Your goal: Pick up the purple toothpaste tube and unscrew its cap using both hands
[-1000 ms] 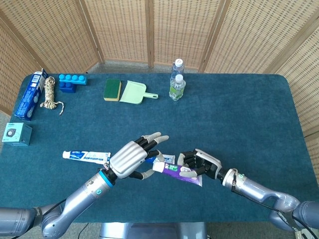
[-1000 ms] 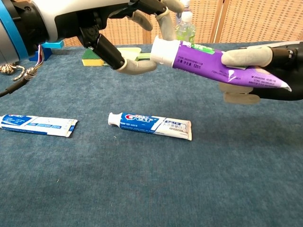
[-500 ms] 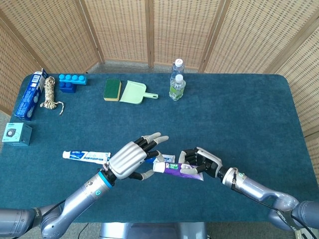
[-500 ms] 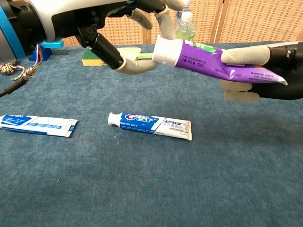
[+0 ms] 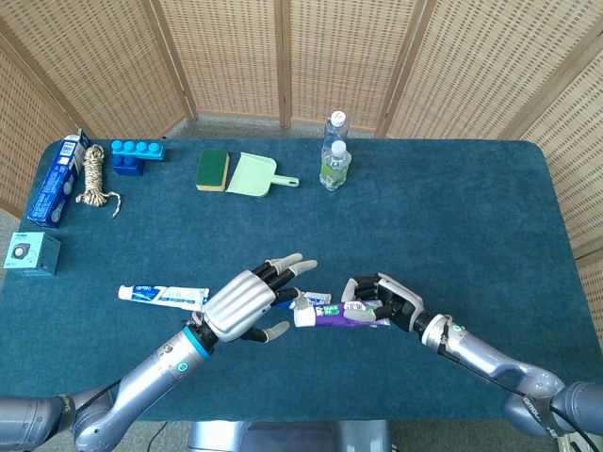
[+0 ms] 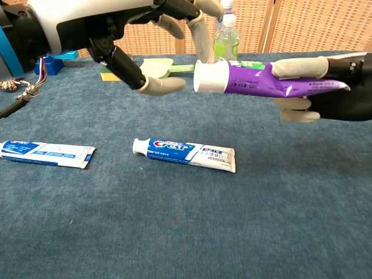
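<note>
My right hand (image 6: 340, 87) grips the purple toothpaste tube (image 6: 273, 84) by its tail end and holds it level above the table, white cap (image 6: 209, 77) pointing left. The head view has the tube (image 5: 347, 319) between both hands, with the right hand (image 5: 384, 299) at its right end. My left hand (image 6: 110, 26) hovers at the cap with fingers spread. Its thumb (image 6: 160, 86) sits just left of the cap with a small gap, and a finger (image 6: 199, 38) hangs above it. In the head view the left hand (image 5: 247, 303) holds nothing.
A blue-and-white Crest tube (image 6: 185, 154) lies on the cloth under the hands, another blue-and-white tube (image 6: 46, 154) further left. At the back stand two bottles (image 5: 334, 151), a sponge (image 5: 213, 169) and a dustpan (image 5: 254, 175). Blue block (image 5: 138, 153), rope (image 5: 94, 176) and boxes (image 5: 57, 181) sit far left.
The right hand has tipped the purple tube from slanted to level. A small gap has opened between the cap and the left thumb, which was against it before.
</note>
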### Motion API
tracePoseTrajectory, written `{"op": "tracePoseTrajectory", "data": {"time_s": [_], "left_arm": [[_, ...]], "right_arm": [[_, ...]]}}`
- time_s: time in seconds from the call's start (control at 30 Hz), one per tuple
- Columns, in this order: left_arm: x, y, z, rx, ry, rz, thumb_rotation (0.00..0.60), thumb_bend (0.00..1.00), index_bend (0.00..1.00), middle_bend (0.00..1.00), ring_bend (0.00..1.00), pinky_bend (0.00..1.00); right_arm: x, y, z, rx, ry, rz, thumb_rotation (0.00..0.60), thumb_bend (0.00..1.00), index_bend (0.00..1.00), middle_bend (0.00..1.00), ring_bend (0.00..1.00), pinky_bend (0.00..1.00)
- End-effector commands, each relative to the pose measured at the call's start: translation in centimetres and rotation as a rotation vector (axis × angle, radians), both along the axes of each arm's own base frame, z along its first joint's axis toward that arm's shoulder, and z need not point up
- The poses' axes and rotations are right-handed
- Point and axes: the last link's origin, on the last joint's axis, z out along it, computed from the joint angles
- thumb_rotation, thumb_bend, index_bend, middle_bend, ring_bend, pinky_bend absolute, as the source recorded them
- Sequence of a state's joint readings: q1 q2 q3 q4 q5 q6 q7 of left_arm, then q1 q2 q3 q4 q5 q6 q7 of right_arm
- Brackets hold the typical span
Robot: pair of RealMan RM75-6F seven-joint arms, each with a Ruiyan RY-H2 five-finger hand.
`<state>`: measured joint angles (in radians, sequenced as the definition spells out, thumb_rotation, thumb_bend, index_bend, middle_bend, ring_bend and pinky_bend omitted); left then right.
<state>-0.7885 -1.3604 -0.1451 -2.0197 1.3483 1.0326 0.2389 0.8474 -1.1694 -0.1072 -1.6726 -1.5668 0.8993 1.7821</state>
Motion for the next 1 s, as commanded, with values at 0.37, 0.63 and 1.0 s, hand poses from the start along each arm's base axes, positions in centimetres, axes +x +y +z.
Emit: {"op": "tracePoseTrajectory", "data": {"time_s": [0.37,0.63,1.0], "left_arm": [[-1.0,-0.6,0.0,-0.008,0.009,0.017,0.600,0.33,0.53,0.08,0.00,0.14],[-1.7,-1.0,0.4,-0.001,0.015,0.028,0.600,0.33,0.53,0.08,0.00,0.14],[-2.3,-1.2,2.3,0.042,-0.017,0.039,0.600,0.33,0.50,0.08,0.00,0.14]], "right_arm": [[-0.4,-0.8,0.9,-0.024,-0.064,-0.135,0.600,0.45,0.96,0.74,0.80,0.84],[-0.3,-1.1,1.3,-0.020,-0.099,-0.170,0.600,0.45,0.96,0.74,0.80,0.84],[-0.9,-1.0,1.4,-0.017,-0.078,-0.166,0.600,0.45,0.96,0.74,0.80,0.84]]}}
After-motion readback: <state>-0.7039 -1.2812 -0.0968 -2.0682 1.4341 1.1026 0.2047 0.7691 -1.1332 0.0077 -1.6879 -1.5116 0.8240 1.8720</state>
